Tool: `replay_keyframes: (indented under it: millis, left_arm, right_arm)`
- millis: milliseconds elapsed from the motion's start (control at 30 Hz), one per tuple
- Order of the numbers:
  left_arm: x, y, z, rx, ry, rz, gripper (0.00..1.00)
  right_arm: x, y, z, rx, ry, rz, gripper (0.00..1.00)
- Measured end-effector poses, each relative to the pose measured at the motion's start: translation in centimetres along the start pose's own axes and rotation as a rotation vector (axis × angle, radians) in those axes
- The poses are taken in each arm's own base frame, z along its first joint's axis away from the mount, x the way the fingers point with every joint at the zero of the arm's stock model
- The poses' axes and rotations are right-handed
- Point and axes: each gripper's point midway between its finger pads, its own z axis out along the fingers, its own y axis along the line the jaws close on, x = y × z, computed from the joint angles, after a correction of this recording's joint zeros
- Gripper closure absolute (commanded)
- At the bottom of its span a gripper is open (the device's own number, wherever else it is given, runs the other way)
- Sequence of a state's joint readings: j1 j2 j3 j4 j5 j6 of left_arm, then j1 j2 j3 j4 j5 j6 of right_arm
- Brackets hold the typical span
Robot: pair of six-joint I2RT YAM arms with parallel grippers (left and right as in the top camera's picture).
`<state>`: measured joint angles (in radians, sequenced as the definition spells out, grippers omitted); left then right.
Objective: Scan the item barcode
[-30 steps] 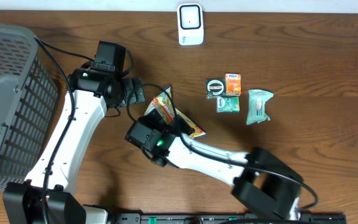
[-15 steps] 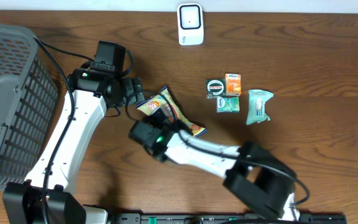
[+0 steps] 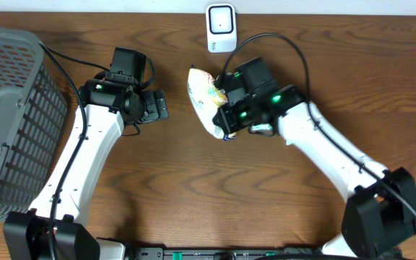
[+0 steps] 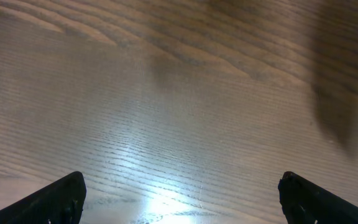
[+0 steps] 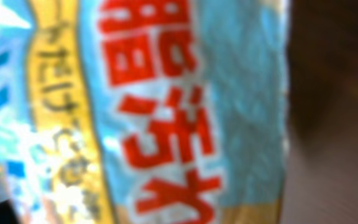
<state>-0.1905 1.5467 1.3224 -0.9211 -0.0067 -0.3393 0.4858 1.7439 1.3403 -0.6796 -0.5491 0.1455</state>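
While in right tool (image 3: pixel 222 124), snack bag (image 3: pixel 204 97) near scanner (image 3: pixel 221 27), basket (image 3: pixel 20 137) leftward.

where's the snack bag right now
Overhead view: the snack bag is held in the jaws of the right gripper, mid-table, just below the white scanner.

Shop-checkout mock-up: barcode scanner (image 3: pixel 221 27), mesh basket (image 3: pixel 20 115) on wooden table (image 3: pixel 193 195).
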Motion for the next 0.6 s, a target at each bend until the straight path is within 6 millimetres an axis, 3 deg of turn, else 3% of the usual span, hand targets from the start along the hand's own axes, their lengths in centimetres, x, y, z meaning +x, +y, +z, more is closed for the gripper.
replay_keyframes:
  millis: [167, 267, 300, 433, 600]
  left_arm:
    - [0.0, 0.0, 0.0, 0.000, 0.000, 0.000, 0.02]
    - [0.0, 0.0, 0.0, 0.000, 0.000, 0.000, 0.02]
    - [0.0, 0.0, 0.0, 0.000, 0.000, 0.000, 0.02]
    - [0.0, 0.0, 0.0, 0.000, 0.000, 0.000, 0.02]
    - [0.0, 0.0, 0.0, 0.000, 0.000, 0.000, 0.02]
  right_arm:
    - [0.8, 0.7, 0.7, -0.312, 0.064, 0.102, 0.99]
    - [2.4, -0.6, 2.8, -0.426, 0.143, 0.221, 0.98]
    - [3.2, -1.3, 3.9, -0.447, 0.178, 0.273, 0.93]
    - [5.8, -4.5, 6.7, -0.404, 0.263, 0.424, 0.84]
    - [6.5, -7.4, 6.0, -0.247, 0.274, 0.486, 0.67]
